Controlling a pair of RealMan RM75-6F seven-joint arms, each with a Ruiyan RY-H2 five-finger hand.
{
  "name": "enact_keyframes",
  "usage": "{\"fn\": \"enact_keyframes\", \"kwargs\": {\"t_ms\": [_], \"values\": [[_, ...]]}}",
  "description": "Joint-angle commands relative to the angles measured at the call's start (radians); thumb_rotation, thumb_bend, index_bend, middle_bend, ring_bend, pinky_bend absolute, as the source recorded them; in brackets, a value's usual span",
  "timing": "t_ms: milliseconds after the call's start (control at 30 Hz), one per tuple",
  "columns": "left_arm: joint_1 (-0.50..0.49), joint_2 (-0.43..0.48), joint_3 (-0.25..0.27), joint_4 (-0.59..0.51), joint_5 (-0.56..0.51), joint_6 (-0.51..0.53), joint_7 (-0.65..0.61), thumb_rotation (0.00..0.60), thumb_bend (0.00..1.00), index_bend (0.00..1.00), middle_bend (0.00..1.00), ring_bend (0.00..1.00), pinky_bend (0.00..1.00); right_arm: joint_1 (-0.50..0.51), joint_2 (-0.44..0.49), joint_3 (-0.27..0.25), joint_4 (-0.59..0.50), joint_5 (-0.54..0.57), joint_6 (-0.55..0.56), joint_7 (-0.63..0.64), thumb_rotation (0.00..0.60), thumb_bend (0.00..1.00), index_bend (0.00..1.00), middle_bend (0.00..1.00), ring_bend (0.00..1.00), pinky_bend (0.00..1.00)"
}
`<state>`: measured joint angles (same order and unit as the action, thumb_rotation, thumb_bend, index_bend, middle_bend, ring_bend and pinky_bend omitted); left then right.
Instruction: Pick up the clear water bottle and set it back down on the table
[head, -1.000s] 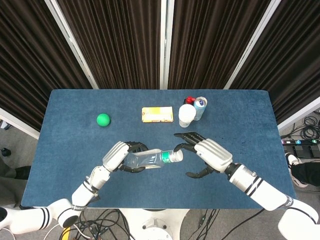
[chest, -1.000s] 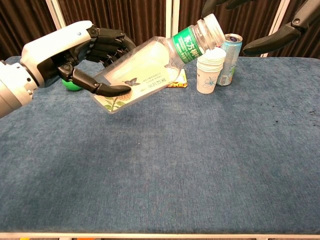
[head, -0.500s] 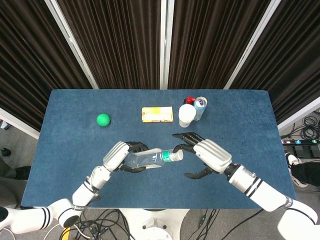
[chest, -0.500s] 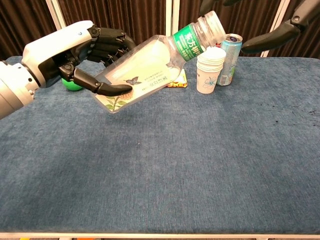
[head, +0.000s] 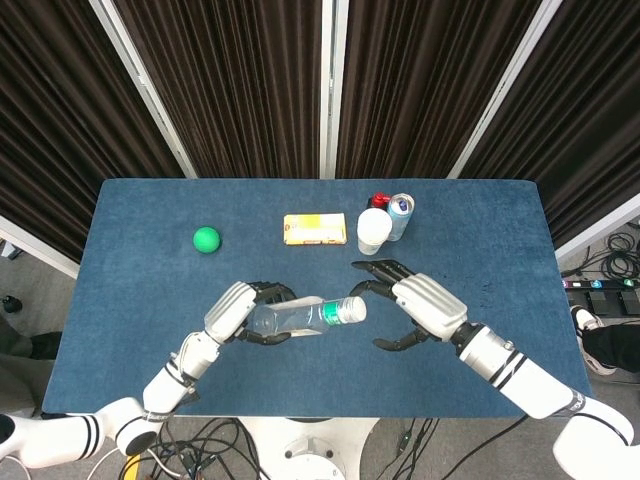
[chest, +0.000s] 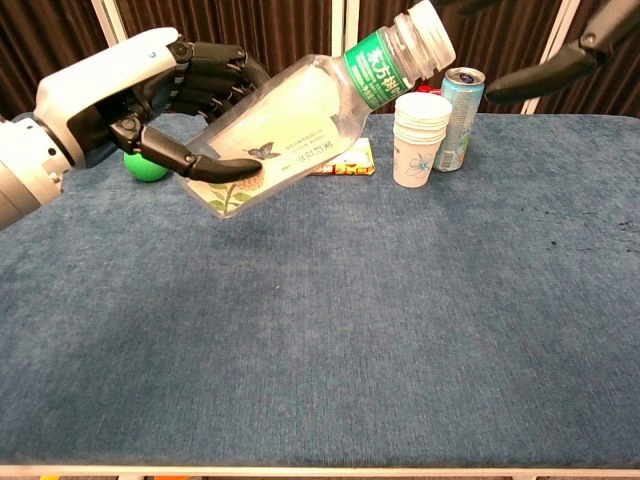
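Left hand (chest: 130, 105): fingers wrapped round the lower body of the clear water bottle (chest: 300, 125), gripping it.
Clear water bottle: held above the blue table (chest: 400, 330), steeply tilted, cap end up and toward the robot's right (green label band near the neck).
Right hand (head: 415, 310): fingers spread, holding nothing, just beside the bottle's cap.
Background: paper cups (chest: 421, 138), can (chest: 458, 115), green ball (head: 206, 239), yellow packet (head: 315, 229).

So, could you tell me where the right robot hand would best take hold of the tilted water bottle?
Probably the green-labelled neck just below the cap of the water bottle. The bottle is tilted, cap up towards the right robot hand, which is open beside it, while the left robot hand already wraps the lower body. Come in from the right side.
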<state>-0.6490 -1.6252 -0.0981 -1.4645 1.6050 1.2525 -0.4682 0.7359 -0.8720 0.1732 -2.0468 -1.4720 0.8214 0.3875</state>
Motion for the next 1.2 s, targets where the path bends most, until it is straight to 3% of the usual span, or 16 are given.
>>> {"fn": "enact_keyframes", "kwargs": {"t_ms": [33, 1200], "values": [[-0.001, -0.001, 0.001, 0.0, 0.0, -0.001, 0.002, 0.6, 0.38, 0.55, 0.53, 0.47, 0.52, 0.002, -0.001, -0.002, 0.0, 0.001, -0.005, -0.003, 0.593, 0.12, 0.25, 0.04, 0.0, 0.0], [-0.008, -0.004, 0.005, 0.004, -0.001, -0.008, 0.002, 0.6, 0.38, 0.55, 0.53, 0.47, 0.52, -0.009, -0.002, -0.002, -0.005, -0.031, 0.043, 0.007, 0.592, 0.12, 0.24, 0.04, 0.0, 0.0]]}}
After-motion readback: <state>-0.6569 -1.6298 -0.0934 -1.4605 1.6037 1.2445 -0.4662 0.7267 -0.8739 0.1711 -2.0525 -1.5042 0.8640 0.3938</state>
